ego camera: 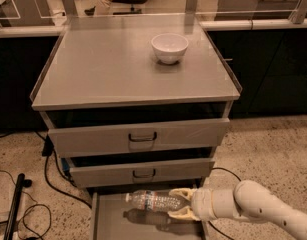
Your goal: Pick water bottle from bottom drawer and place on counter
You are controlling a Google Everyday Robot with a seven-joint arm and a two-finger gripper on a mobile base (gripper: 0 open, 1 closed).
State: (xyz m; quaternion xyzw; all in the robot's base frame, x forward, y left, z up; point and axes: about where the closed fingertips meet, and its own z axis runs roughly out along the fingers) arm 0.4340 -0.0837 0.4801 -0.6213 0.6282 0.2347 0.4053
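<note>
The water bottle [154, 201] is clear and ribbed with a white cap pointing left and a label band. It lies on its side, held a little above the floor of the open bottom drawer [109, 223], with its shadow below it. My gripper [180, 204] reaches in from the right on a cream arm and is shut on the bottle's base end, one finger [179, 193] above and one below. The grey counter [108, 66] is the cabinet top above.
A white bowl [169, 47] stands on the counter at the back right. Two grey drawers with dark loop handles [142, 136] stick out partly above the bottom drawer. Black cables [53, 181] lie on the floor to the left.
</note>
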